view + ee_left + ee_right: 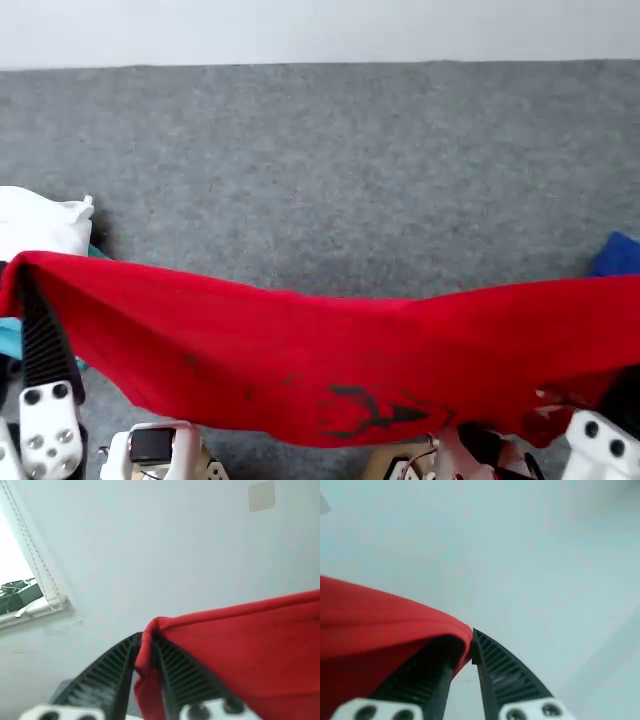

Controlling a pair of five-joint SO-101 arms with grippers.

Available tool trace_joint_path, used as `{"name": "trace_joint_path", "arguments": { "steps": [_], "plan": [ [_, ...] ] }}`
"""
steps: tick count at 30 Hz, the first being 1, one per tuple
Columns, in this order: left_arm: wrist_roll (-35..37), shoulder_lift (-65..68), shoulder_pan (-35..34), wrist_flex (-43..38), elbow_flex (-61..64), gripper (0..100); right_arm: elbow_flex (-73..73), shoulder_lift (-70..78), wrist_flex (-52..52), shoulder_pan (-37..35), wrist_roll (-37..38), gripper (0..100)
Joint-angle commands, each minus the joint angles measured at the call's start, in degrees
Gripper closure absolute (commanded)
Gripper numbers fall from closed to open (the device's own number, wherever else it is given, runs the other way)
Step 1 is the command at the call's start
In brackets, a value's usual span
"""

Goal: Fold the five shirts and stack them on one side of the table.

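High view: red shirt (320,350) stretched between left pincer (143,639) and right pincer (471,636) (both clamped on it).

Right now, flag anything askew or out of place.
Nothing damaged. The red fabric shirt hangs stretched between the left tool and right tool, its top edge sagging mid-span. A blue cloth lies apart from the white folded cloth.

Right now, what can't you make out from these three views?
- High view: red shirt hides the near strip of the table.
- High view: white shirt cut off by the left edge, blue fabric by the right; shirt count unclear.
- Right wrist view: red cloth covers one finger of the right gripper.
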Motion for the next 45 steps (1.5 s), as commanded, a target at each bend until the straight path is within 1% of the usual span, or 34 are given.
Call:
{"name": "trace_joint_path", "arguments": {
  "steps": [1,7,10,15,18,23,27,32,35,40,45],
  "plan": [
    [-0.53,0.53,-0.18,-2.02,5.23,99,5.54,1.36,-4.44,0.57,-3.69,98.7],
    [-0.53,0.53,-0.18,-10.37,20.88,99,18.46,5.85,-11.65,-0.22,-4.48,98.7],
    [-0.53,0.53,-0.09,-16.00,29.85,99,24.79,8.22,-12.88,-4.53,-4.40,98.7],
    [-0.79,0.53,-0.09,-29.01,43.74,99,35.08,11.82,-13.14,-9.10,-4.40,98.7],
    [-0.88,0.53,-0.09,-35.69,49.27,99,40.00,13.67,-13.93,-9.71,-4.48,98.7],
    [-3.52,0.53,-0.18,-36.84,50.24,99,42.46,14.81,-16.13,-9.54,-4.31,98.7],
    [-4.04,0.62,-0.09,-37.71,52.44,99,44.04,16.22,-16.40,-9.71,-4.22,98.7],
    [-4.13,0.62,-0.18,-45.36,58.95,99,46.15,19.74,-16.57,-9.71,-4.40,98.7],
    [-4.92,1.67,-0.18,-49.41,62.64,99,46.33,22.37,-18.95,-9.71,-4.48,98.7],
    [-6.59,12.31,-0.26,-57.05,62.29,99,46.33,29.05,-25.27,-9.54,-4.48,98.7],
    [-6.59,28.57,0.09,-64.88,54.81,100,46.33,36.00,-34.07,-9.27,-4.31,98.7]
  ]
}}
